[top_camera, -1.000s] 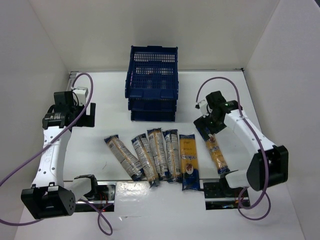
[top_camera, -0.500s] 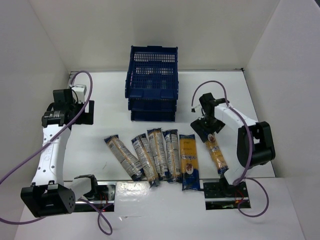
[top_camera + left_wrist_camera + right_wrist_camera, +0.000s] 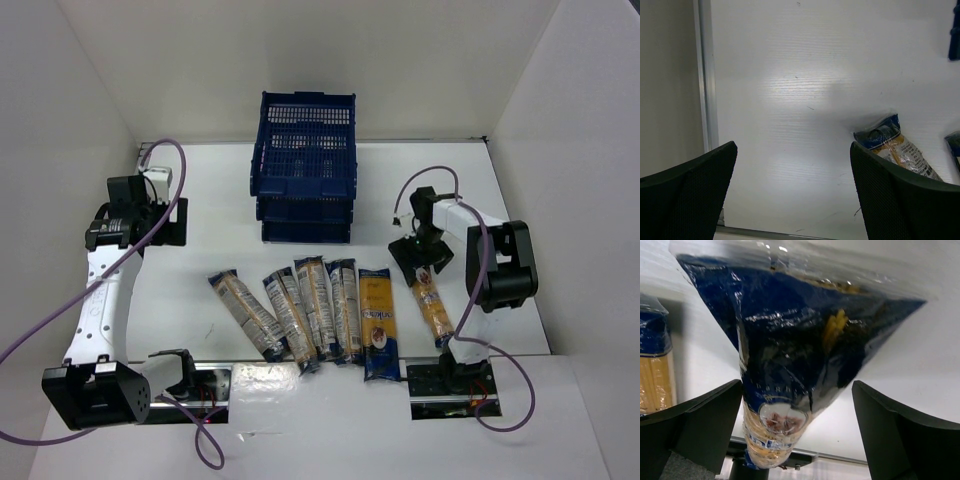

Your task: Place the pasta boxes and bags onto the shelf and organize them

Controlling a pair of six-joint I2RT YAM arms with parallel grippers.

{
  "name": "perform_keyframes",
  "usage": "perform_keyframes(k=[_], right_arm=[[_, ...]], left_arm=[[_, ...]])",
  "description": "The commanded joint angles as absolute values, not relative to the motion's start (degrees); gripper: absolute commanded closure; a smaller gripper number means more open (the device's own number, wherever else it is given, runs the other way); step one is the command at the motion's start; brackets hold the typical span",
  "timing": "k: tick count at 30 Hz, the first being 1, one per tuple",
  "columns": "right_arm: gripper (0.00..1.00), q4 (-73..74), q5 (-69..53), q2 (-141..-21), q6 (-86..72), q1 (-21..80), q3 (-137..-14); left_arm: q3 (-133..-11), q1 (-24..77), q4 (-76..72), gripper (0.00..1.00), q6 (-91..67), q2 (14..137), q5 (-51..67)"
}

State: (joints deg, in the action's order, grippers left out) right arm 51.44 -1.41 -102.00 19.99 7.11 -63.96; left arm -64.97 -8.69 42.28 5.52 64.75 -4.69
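White table (image 3: 200,180), white walls (image 3: 300,50) on 3 sides. Left gripper (image 3: 792,150) hangs over bare surface at far left, jaws spread wide, holding nothing. Narrow spaghetti packs (image 3: 315,305) lie flat in a row near the front edge, long axes near-to-far, the leftmost with far ends slanted left. They have blue ends with pale yellow pasta between. Dark blue 3-tier lattice shelf (image 3: 305,165) stands behind them at far centre. Flat yellow pack (image 3: 377,322) closes the row. Rightmost pack (image 3: 433,310) lies apart, near end angled right, its far blue end between the spread fingers of right gripper (image 3: 420,255), not pinched.
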Motion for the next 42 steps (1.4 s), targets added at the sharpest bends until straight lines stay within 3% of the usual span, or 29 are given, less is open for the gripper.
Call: perform_keyframes(k=[1,5,9,10,13,20,34,37,38,39,42], right_arm=[[0.04,49.75,-3.25,-102.83,19.51,6.94,-66.27],[0.13,49.22,-4.57,-103.97,19.51,8.17,-66.80],[0.53,48.08,-3.52,-106.60,18.37,8.79,-67.41],[0.73,47.55,-2.65,-106.61,18.37,8.79,-67.41],[1.00,45.09,-2.02,-107.93,16.27,8.09,-69.60],[1.00,41.23,-1.41,-110.74,13.18,3.08,-80.66],[1.00,31.11,3.42,-120.48,12.66,3.08,-97.54],[0.80,30.50,4.74,-122.86,13.18,3.08,-100.71],[0.71,30.50,4.75,-124.44,13.18,3.08,-101.42],[0.53,30.50,5.70,-125.15,13.18,3.08,-102.21],[0.30,30.50,5.71,-126.21,13.18,3.08,-104.24]], left_arm=[[-66.36,-8.53,40.78,0.01,4.04,64.95,-5.27],[-65.75,-8.53,40.78,0.01,4.04,64.95,-5.27],[-65.74,-8.53,40.78,0.01,4.04,64.95,-5.27],[-65.22,-8.53,40.26,0.01,4.04,64.95,-5.27],[-65.21,-8.53,39.73,0.01,4.04,64.95,-5.80],[-65.21,-8.53,39.73,0.01,4.04,64.95,-5.80],[-64.69,-8.53,38.58,0.01,4.04,64.95,-6.94],[-64.69,-8.53,38.58,0.01,4.04,64.95,-6.94],[-64.69,-8.53,38.58,0.01,4.04,64.95,-6.94],[-64.69,-9.05,38.58,0.01,4.04,64.95,-6.94],[-64.16,-10.19,38.58,0.01,4.04,64.42,-5.89]])
